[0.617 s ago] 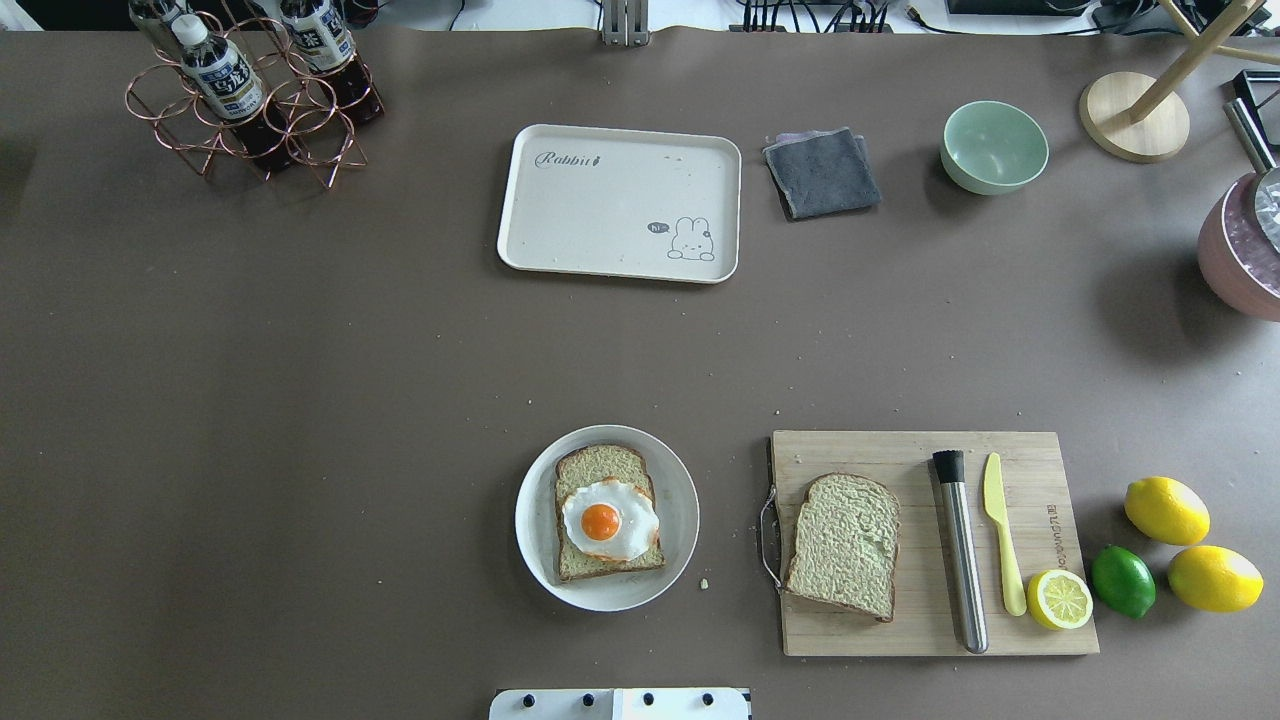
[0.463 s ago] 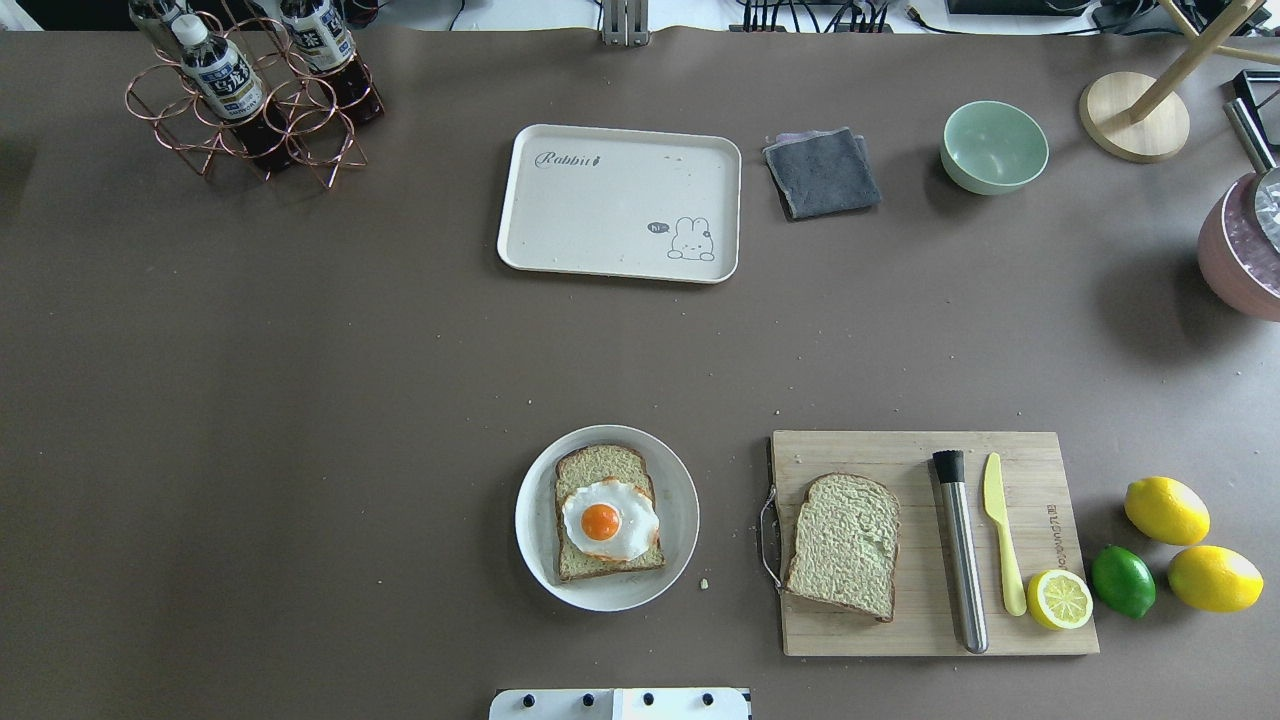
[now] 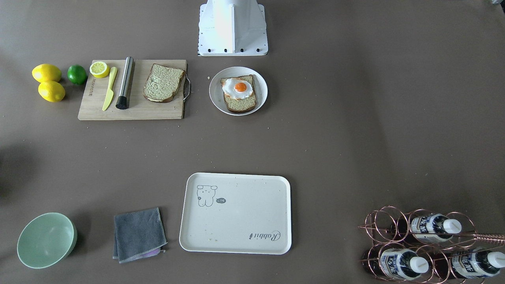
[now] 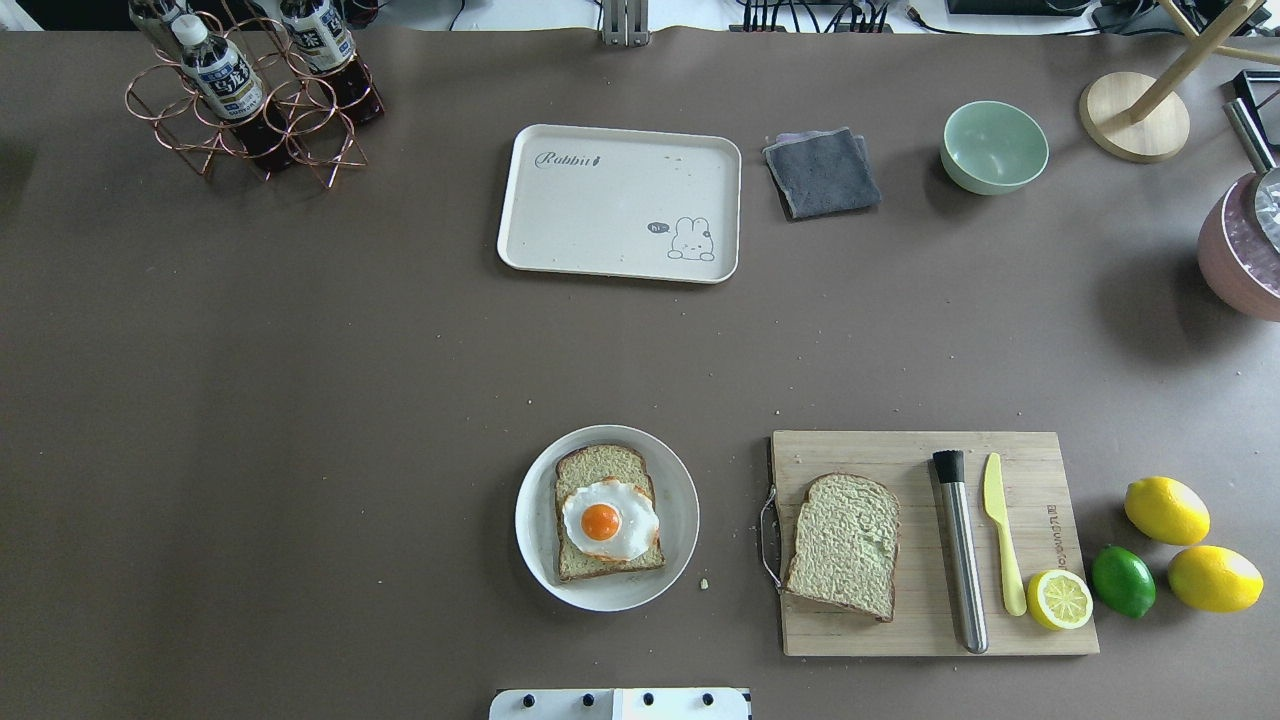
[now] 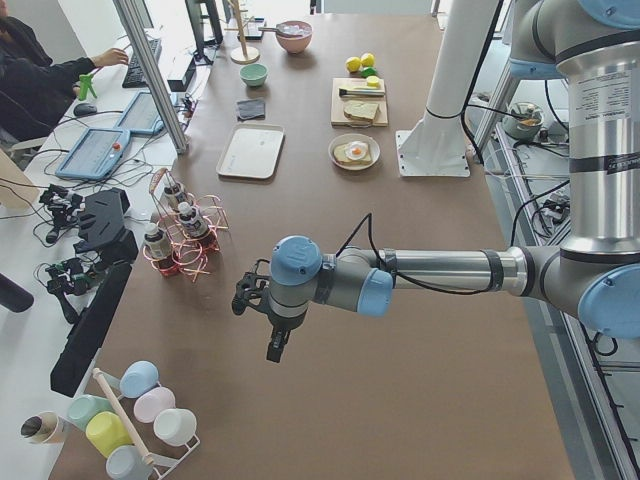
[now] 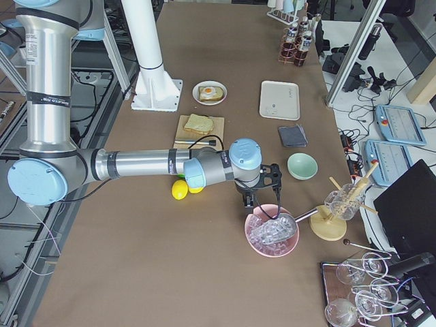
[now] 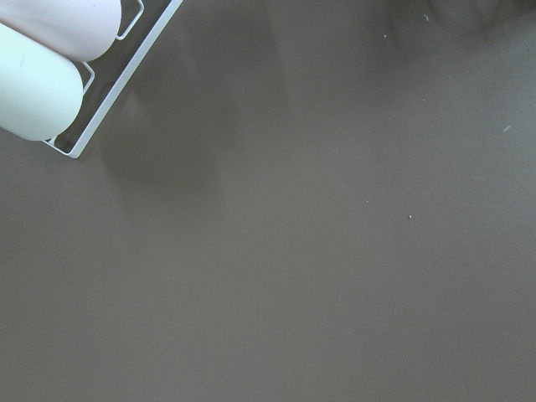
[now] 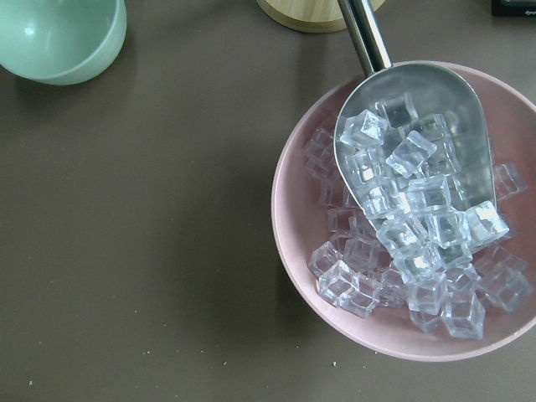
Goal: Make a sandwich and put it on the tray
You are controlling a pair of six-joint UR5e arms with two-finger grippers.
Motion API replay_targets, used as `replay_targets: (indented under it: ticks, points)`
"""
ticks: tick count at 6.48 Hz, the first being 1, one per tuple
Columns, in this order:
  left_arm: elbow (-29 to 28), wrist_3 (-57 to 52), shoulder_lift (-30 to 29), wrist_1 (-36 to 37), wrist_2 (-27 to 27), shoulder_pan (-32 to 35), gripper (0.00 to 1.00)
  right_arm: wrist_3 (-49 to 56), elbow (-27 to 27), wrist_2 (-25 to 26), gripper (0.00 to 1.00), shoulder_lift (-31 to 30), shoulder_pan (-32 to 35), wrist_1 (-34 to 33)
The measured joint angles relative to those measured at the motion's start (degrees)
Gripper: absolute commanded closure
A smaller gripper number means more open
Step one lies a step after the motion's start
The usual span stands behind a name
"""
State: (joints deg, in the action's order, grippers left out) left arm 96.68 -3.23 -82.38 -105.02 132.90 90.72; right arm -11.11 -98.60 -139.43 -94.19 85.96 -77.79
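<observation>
The left gripper (image 5: 275,345) is seen only sidelong above bare desk (image 4: 300,400) — its jaws cannot be judged. The tray (image 4: 600,215) lies far-centre. Nearer, one bread slice (image 4: 600,468) with the egg (image 4: 608,520) is carried on the plate (image 4: 680,520); the second slice (image 4: 845,545) lies on the cutting board (image 4: 880,450). The right gripper (image 6: 248,201) is apparently hung over the ice bowl (image 8: 280,209) — jaws equally unreadable.
</observation>
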Motion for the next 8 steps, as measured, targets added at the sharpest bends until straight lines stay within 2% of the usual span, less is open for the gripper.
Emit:
replay_targets:
  ticks: [4, 8]
  points:
    - [-0.7, 0.3, -1.5, -2.5, -0.3, -0.5, 0.02, -0.7, 1.5, 0.4, 0.00, 2.7, -0.1, -1.7]
    - [-1.6, 0.4, -2.7, -2.4, -5.8, -0.7, 0.02, -0.7, 3.4, 0.4, 0.00, 6.2, -0.4, -2.5]
